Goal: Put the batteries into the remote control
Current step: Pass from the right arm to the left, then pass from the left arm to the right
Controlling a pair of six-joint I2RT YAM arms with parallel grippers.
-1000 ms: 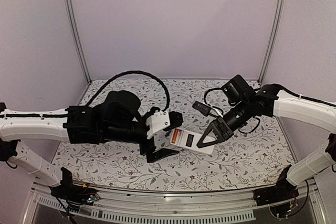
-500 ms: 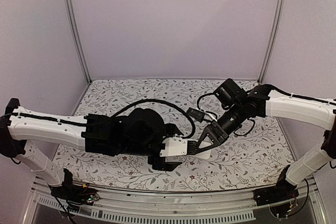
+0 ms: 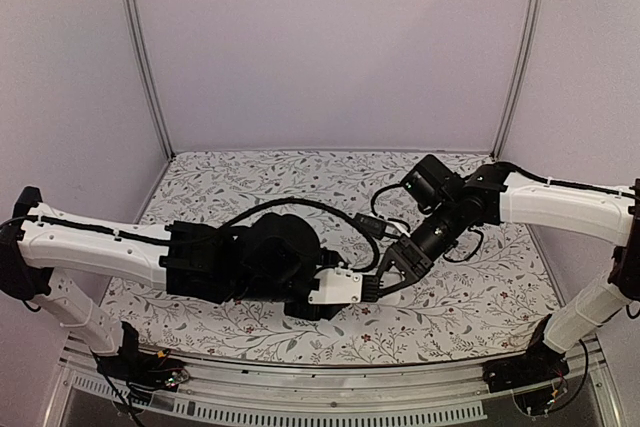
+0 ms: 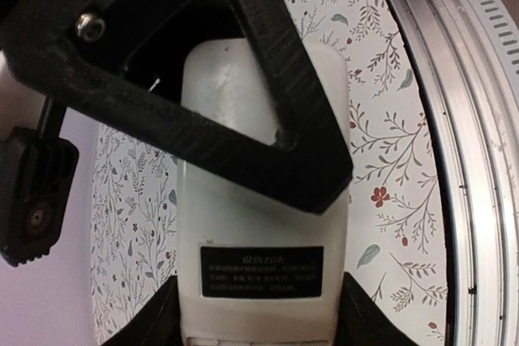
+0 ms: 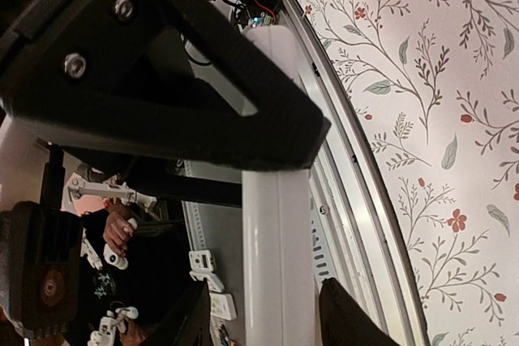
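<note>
Where left fingers [image 4: 156, 328] clasp it, remote control [image 4: 263, 224], black label [image 4: 261, 271] (print unreadable)

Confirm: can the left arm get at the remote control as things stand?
Likely yes: the remote control lies inside the left pincer, whose fingers look pressed against its sides. The right pincer straddles the other end and doesn't block that grip.

The left gripper [image 3: 358, 287] swings down from mid-table toward the near right and now straddles the remote control [image 4: 259, 224], jaws against both long sides. The right gripper [image 3: 393, 265] shifts left and nearer, bringing the remote control along.
</note>
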